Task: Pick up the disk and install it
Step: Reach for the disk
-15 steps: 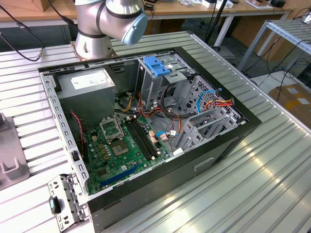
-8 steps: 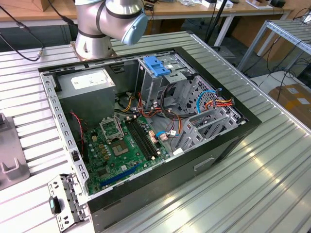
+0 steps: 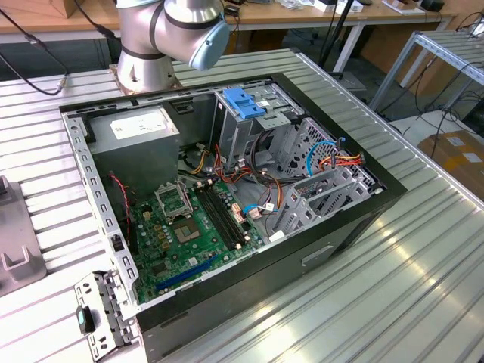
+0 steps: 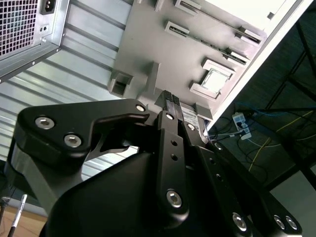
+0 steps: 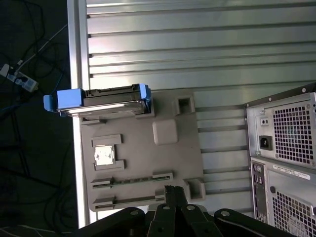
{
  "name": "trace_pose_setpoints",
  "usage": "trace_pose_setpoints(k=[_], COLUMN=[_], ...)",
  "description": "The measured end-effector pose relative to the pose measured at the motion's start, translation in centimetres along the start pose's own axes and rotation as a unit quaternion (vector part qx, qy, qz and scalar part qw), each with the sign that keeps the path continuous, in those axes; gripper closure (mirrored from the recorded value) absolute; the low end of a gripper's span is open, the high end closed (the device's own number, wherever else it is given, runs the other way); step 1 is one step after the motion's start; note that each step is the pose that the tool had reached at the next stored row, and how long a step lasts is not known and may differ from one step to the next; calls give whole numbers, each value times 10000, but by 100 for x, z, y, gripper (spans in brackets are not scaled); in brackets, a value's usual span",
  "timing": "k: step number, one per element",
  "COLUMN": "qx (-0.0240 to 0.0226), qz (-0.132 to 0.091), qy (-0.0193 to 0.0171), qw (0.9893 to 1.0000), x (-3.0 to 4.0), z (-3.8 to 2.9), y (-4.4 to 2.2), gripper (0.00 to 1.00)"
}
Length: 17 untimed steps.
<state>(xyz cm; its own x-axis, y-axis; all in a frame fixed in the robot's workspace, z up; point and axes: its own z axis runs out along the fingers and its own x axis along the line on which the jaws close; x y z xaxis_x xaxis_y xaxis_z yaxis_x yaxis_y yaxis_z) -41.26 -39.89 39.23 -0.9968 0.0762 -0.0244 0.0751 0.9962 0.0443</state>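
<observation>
Black gripper [image 5: 175, 193] hung closed and empty over the grey tray [image 5: 143, 163], at nine o'clock of the case [image 3: 333, 249] in the exterior view; disk [image 5: 101, 101] stood edgewise at the tray's corner; best opened wide and squared to its flat faces.

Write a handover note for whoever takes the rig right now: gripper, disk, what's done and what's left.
The gripper: jaws shut with nothing between them, over one end of the grey tray on the table.
The disk: resting on that tray at the end away from the gripper, untouched.
The computer case: lying open on the table in the exterior view.
Done: nothing that shows.
Left: the disk is not yet picked up and not yet installed.
</observation>
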Motion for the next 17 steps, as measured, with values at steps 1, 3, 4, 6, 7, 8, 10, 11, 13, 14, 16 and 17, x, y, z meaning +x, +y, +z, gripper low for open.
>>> trace_pose_setpoints(k=[1, 3, 4, 6, 7, 8, 10, 11, 13, 14, 16, 17], qx=[0, 0, 0, 0, 0, 0, 0, 0, 0, 0, 0, 0], qz=[0, 0, 0, 0, 0, 0, 0, 0, 0, 0, 0, 0], qy=[0, 0, 0, 0, 0, 0, 0, 0, 0, 0, 0, 0], qw=[10000, 10000, 10000, 10000, 10000, 10000, 10000, 10000, 10000, 10000, 10000, 10000], x=[3, 10, 13, 23, 26, 30, 37, 42, 51, 55, 64, 70], z=[0, 0, 0, 1, 0, 0, 0, 0, 1, 0, 1, 1], y=[0, -1, -1, -2, -2, -2, -3, -3, -4, -4, -5, -5], gripper=[90, 90, 90, 90, 90, 90, 90, 90, 90, 90, 90, 90])
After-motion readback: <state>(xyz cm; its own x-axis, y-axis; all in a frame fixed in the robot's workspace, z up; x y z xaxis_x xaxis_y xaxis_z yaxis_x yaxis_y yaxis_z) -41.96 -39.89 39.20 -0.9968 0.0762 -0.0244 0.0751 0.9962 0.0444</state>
